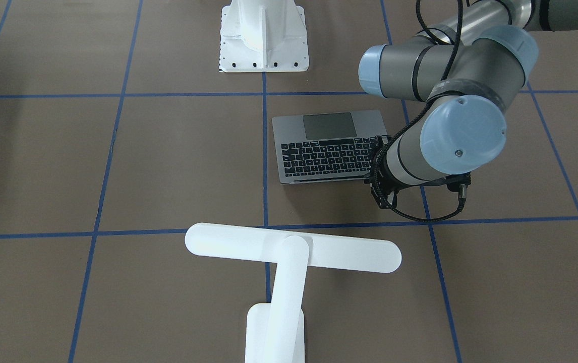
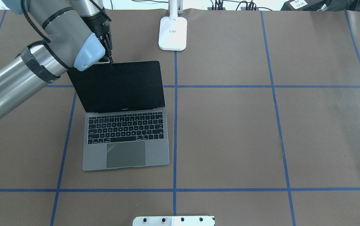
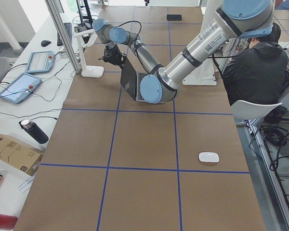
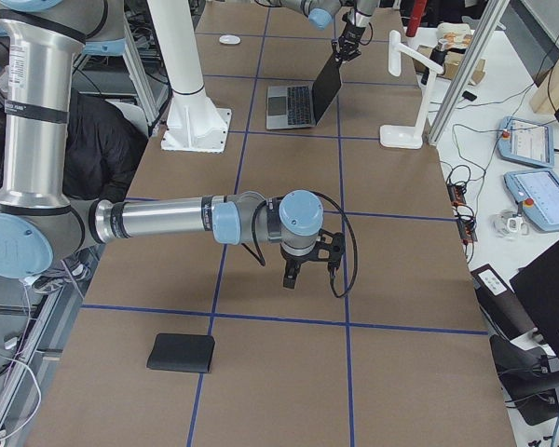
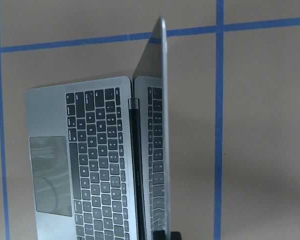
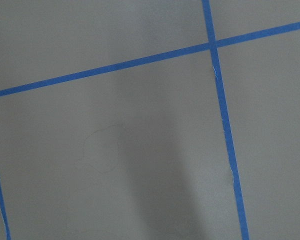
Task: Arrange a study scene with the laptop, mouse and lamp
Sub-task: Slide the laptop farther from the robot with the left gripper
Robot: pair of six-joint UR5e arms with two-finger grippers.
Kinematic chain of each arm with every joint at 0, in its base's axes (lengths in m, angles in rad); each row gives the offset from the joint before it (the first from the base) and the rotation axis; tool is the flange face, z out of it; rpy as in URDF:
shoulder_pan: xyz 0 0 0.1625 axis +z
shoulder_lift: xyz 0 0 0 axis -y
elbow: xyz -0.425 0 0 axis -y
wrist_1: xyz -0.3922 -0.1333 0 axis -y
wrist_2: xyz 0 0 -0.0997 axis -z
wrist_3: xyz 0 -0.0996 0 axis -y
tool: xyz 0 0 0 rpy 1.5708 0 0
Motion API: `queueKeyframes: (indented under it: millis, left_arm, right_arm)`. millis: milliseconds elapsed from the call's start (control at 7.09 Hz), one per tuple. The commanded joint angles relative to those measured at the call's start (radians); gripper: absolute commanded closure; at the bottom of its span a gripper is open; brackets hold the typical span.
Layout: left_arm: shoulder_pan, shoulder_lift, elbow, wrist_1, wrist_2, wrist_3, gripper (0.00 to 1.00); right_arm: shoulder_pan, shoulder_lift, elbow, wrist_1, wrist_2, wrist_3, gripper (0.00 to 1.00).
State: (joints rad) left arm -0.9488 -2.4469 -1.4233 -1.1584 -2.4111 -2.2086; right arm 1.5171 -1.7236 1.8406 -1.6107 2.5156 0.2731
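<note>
Front-facing: laptop [image 1: 329, 151] open, right of tabletop centre; lamp [image 1: 289, 267] at operators' edge.
Overhead: left hand [image 2: 109, 62] clamped on laptop lid's far edge.
Left side: mouse [image 3: 208, 157] near tabletop's right edge.
Right side: right hand [image 4: 293, 277] over tabletop; grip cannot be told.

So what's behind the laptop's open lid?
Bare table, then the lamp farther back, apart from the laptop. The left gripper pinches the lid's top edge; its arm covers the table behind that spot.

My left gripper [image 2: 109, 59] is stretched far out, pinching the laptop [image 2: 123, 138] lid's top edge. The right gripper [image 4: 292, 277] points straight down, jaws unreadable
</note>
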Motion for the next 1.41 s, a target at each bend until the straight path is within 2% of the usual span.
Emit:
queueKeyframes:
  millis: [0, 282, 423, 705, 987, 1269]
  left_arm:
    - [0.005, 0.006, 0.012, -0.03, 0.006, 0.001, 1.0]
    - [0.007, 0.005, 0.014, -0.037, 0.006, 0.001, 0.15]
    - [0.007, 0.005, 0.012, -0.037, 0.013, 0.001, 0.0]
    - [0.005, 0.002, 0.003, -0.034, 0.027, 0.0, 0.0]
    - [-0.039, 0.038, -0.113, -0.023, 0.087, 0.012, 0.0]
    - [-0.073, 0.15, -0.24, -0.021, 0.095, 0.105, 0.0]
  right_arm:
    - [0.0, 0.001, -0.001, 0.0, -0.001, 0.0, 0.01]
    - [0.0, 0.002, -0.001, 0.0, -0.001, 0.0, 0.01]
    - [0.0, 0.002, -0.001, 0.0, -0.001, 0.0, 0.01]
    - [0.0, 0.004, -0.001, 0.0, 0.002, 0.0, 0.01]
    - [0.0, -0.005, -0.001, 0.009, 0.028, -0.003, 0.01]
    - [0.0, -0.008, 0.0, 0.011, -0.021, -0.014, 0.01]
